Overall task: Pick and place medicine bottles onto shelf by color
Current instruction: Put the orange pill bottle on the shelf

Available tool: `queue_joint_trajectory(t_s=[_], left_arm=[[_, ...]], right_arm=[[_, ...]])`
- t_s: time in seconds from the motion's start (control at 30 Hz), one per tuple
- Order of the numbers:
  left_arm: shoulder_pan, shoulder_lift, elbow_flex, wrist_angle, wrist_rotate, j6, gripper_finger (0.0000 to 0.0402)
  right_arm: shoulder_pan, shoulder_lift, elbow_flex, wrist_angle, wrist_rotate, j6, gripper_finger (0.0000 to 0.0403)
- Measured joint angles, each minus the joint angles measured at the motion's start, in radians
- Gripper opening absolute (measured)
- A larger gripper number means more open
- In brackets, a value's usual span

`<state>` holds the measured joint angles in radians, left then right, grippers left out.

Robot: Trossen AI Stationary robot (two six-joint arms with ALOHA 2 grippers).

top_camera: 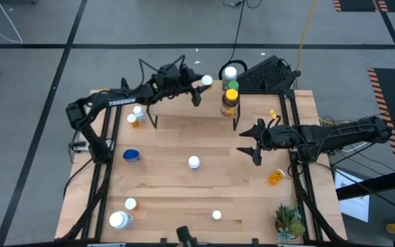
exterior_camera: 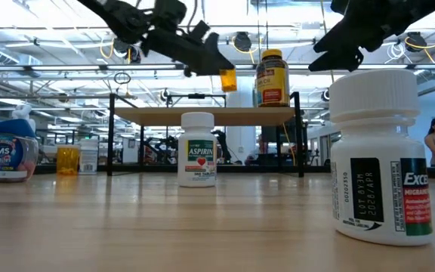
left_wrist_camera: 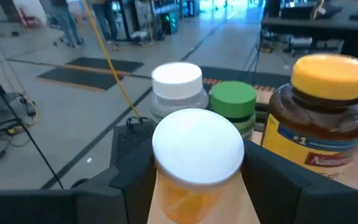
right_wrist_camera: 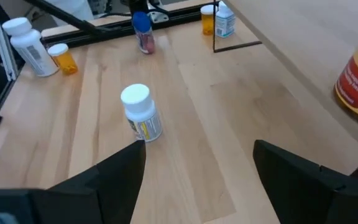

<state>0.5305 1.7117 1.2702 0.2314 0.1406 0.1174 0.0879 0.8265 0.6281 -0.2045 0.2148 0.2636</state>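
**Left arm holding an orange bottle at the shelf's right end**

Reading my low view from the left, I see a blue-lidded TUMS jar (exterior_camera: 4,156) standing on the table (top_camera: 184,192), then a small orange bottle (exterior_camera: 67,160) standing further back. In the middle stands a white ASPIRIN bottle (exterior_camera: 198,149) with a red heart on its label. Closest to the lens on the right is a big white bottle (exterior_camera: 381,155) whose label starts "Exce"; the rest is cut off.

On the shelf (exterior_camera: 202,115), the amber jar with the yellow lid (exterior_camera: 273,78) carries a yellow label I cannot read. My left wrist view shows it beside a green-capped bottle (left_wrist_camera: 234,102) and a white-capped one (left_wrist_camera: 178,84).

My left gripper (top_camera: 201,86) is up over the shelf's right end, fingers pinching a white-capped orange bottle (left_wrist_camera: 194,165) by its sides, just short of that cluster of three.

My right gripper (top_camera: 254,143) hovers over the table's right side, near the shelf's right leg, fingers spread wide and holding nothing. Its wrist camera looks down on the aspirin bottle.

Further right, another orange bottle (top_camera: 276,178) lies on its side by the table edge, and a potted plant (top_camera: 288,221) sits in the near corner.
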Motion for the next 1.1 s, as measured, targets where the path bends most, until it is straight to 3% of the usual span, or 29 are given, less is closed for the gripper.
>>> queue_joint_trajectory(t_s=[0.33, 0.53, 0.87, 1.1], left_arm=[[0.013, 0.173, 0.185, -0.124, -0.001, 0.018, 0.0216], [0.035, 0.201, 0.194, -0.128, -0.010, -0.017, 0.0216], [0.044, 0.200, 0.194, -0.133, -0.010, -0.060, 0.0217], [0.044, 0.200, 0.194, -0.136, -0.010, -0.060, 0.0242]], right_arm=[[-0.001, 0.000, 0.000, -0.036, 0.027, 0.001, 0.0290], [-0.001, 0.000, 0.000, -0.059, 0.037, -0.021, 0.0290], [-0.002, 0.000, 0.000, -0.162, 0.233, -0.015, 0.0290], [-0.002, 0.000, 0.000, -0.174, 0.234, -0.014, 0.0290]])
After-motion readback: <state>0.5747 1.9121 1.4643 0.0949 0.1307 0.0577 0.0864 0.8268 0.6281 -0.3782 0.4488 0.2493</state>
